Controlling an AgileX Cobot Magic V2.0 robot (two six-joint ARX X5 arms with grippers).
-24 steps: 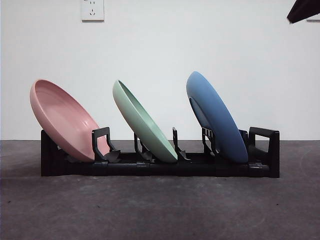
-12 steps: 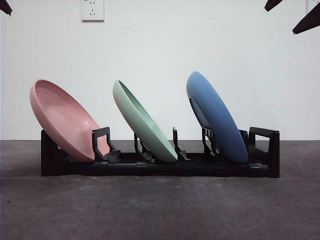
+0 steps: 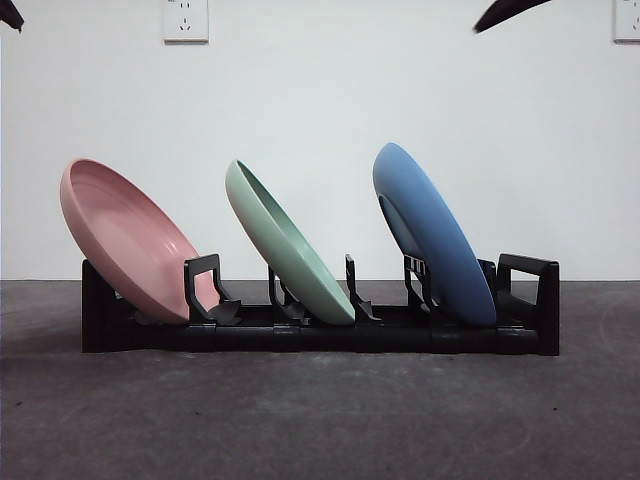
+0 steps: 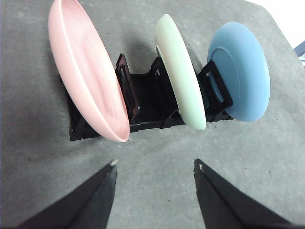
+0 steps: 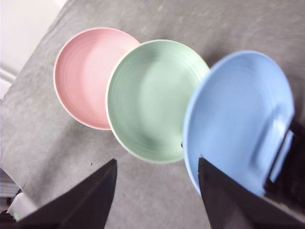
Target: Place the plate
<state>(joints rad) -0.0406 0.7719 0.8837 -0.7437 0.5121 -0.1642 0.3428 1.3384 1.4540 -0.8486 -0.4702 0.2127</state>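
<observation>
Three plates lean in a black rack [image 3: 520,335]: a pink plate [image 3: 125,240] at the left end, a green plate [image 3: 285,245] in the middle, a blue plate [image 3: 432,232] at the right. My left gripper [image 4: 155,167] hangs open above the grey table in front of the rack [image 4: 147,102], holding nothing; the pink plate [image 4: 88,71], green plate [image 4: 181,78] and blue plate [image 4: 243,71] lie beyond it. My right gripper [image 5: 157,164] is open and empty too, high over the plates, looking down into the pink plate [image 5: 86,76], green plate [image 5: 150,98] and blue plate [image 5: 236,114].
The rack stands on a dark grey table [image 3: 320,420] before a white wall with a socket [image 3: 185,18]. Black arm tips show at the top left corner [image 3: 10,14] and top right [image 3: 505,12] of the front view.
The black arm tip at the top right of the front view has shifted leftwards. The plates and rack have not moved.
</observation>
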